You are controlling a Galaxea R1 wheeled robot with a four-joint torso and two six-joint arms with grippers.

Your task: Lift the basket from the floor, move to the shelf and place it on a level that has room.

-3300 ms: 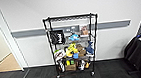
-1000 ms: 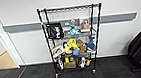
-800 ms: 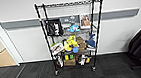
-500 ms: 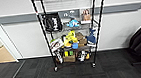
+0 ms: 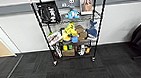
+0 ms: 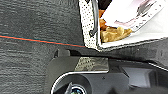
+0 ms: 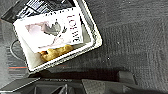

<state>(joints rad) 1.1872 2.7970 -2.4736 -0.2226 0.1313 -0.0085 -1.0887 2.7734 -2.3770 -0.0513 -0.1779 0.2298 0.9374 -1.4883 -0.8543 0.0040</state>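
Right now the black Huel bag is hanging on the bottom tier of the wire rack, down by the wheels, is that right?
Not quite. In the head view the black Huel bag hangs high on the wire rack, at the upper tier on its left side, well above the wheels, not on the bottom tier.

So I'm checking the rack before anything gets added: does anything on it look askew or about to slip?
Mostly it is just crowded. On the shelf, a white-and-red packet sits tilted at the middle tier's left edge, sticking out past the post, and a blue shark toy leans against the right post. Nothing looks spilled on the floor.
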